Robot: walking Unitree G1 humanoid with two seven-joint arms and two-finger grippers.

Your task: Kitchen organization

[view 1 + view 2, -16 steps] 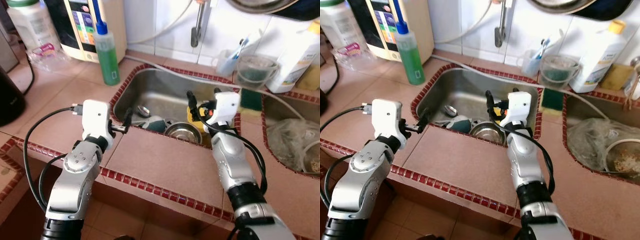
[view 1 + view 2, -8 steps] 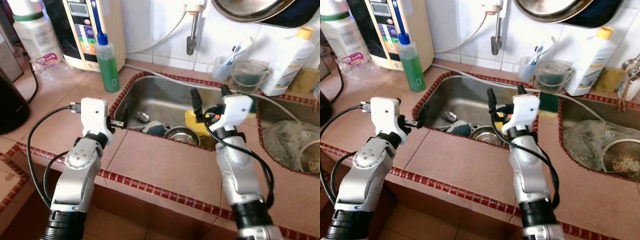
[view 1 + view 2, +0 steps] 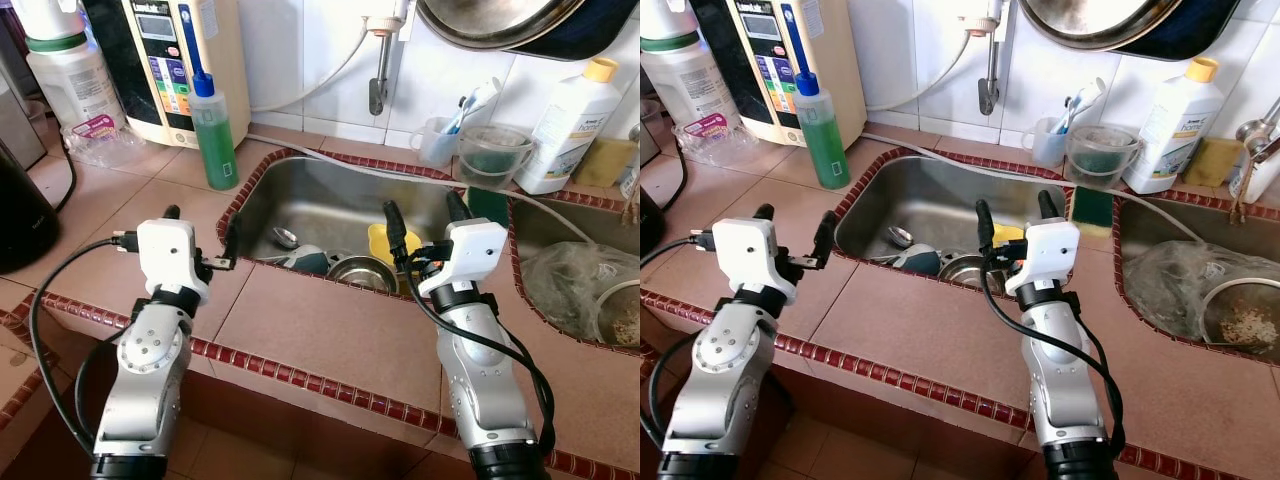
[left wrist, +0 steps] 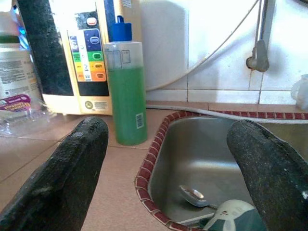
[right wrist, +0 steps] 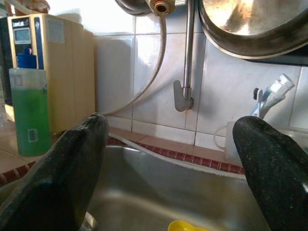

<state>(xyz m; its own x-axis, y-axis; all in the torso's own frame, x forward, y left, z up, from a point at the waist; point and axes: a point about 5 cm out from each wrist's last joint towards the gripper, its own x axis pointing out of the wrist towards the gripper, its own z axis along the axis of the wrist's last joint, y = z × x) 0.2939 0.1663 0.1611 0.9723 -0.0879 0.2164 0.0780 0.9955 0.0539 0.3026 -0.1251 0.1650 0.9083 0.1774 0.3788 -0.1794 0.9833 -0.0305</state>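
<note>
Both arms drawn back from sink (image 3: 330, 195), left pincer (image 3: 200, 240) and right pincer (image 3: 425, 222) released, hovering at its tiled edge

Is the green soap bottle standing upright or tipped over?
Upright. The green soap bottle stands on its base on the counter left of the sink, blue cap on top.

- Soap bottle (image 3: 213, 130): green liquid, blue cap.
- Sink (image 3: 330, 196): steel grey, w/ dark-red tile edging.
- Counter (image 3: 320, 330): pinkish-brown tiles.
- Water unit (image 3: 170, 60): cream, w/ multicolour button panel.
- Detergent bottle (image 3: 570, 125): white, yellow cap.
- Sponge (image 3: 1091, 208): green & yellow.
- Scoop (image 3: 384, 241) in sink: yellow.
- Wall tiles (image 3: 920, 50): white.
</note>
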